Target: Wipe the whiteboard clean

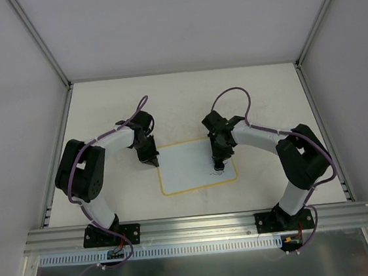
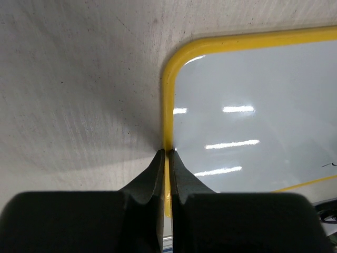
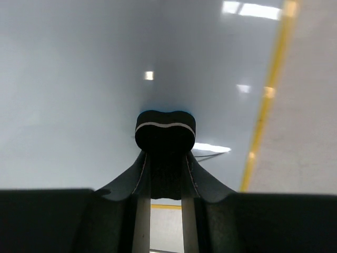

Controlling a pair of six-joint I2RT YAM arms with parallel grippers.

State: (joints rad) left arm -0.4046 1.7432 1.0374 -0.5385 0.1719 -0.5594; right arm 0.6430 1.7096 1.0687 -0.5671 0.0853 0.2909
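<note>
The whiteboard (image 1: 190,164) lies flat in the middle of the table, white with a yellow rim (image 2: 168,100). Its surface (image 2: 253,100) looks mostly bare; a small dark scribble (image 1: 218,172) sits near its right edge. My left gripper (image 1: 152,161) is shut, its tips (image 2: 166,152) down at the board's left rim just below the rounded corner. My right gripper (image 1: 219,161) is shut on a black eraser (image 3: 165,130), which stands on the board (image 3: 79,79) next to a thin dark line (image 3: 210,154).
The off-white tabletop (image 1: 102,107) surrounds the board. Pale walls and metal posts (image 1: 39,41) enclose the back and sides. An aluminium rail (image 1: 200,225) carrying both arm bases runs along the near edge.
</note>
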